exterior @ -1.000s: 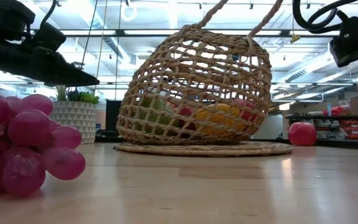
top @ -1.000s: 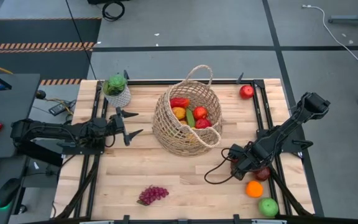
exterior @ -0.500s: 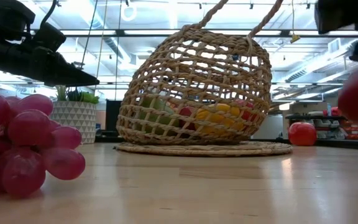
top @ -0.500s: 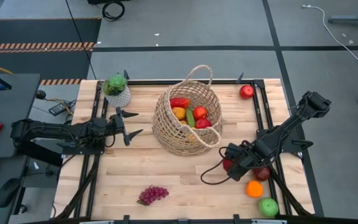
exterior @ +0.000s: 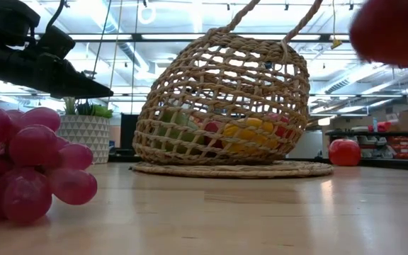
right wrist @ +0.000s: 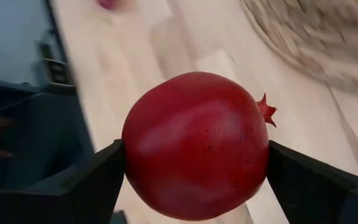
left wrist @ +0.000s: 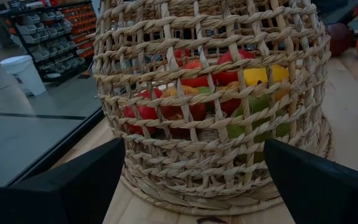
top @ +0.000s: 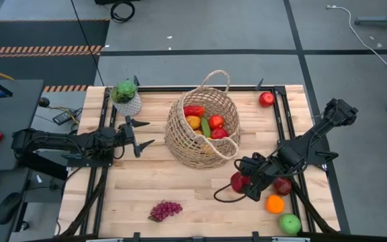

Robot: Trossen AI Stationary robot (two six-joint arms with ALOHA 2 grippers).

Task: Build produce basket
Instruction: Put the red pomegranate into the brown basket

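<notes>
The tan wicker basket (top: 202, 128) stands at mid-table and holds several pieces of red, yellow and green produce (left wrist: 229, 87). My right gripper (top: 242, 183) hangs above the table near the basket's near right side, shut on a red pomegranate (right wrist: 194, 146), which also shows in the low view as a red pomegranate (exterior: 392, 28) high up. My left gripper (top: 142, 134) waits open just left of the basket, its fingers level. A purple grape bunch (top: 165, 210) lies near the front edge. My right gripper pinches the pomegranate between its two fingers (right wrist: 95, 183), one on each opposite side (right wrist: 134, 155) of the round fruit. The fingers slant down from the table's right side. The fruit is lifted clear of the table, its small crown (right wrist: 267, 112) pointing sideways.
An orange (top: 275, 204), a green apple (top: 289, 223) and a dark red fruit (top: 284, 187) lie at the near right corner. A red apple (top: 267, 99) sits at the far right. A potted plant (top: 126, 98) stands at the far left.
My right gripper has risen with the pomegranate, lifting it well clear of the table, and has drifted toward the table's left edge while tipping and rolling. The basket has kept still.
</notes>
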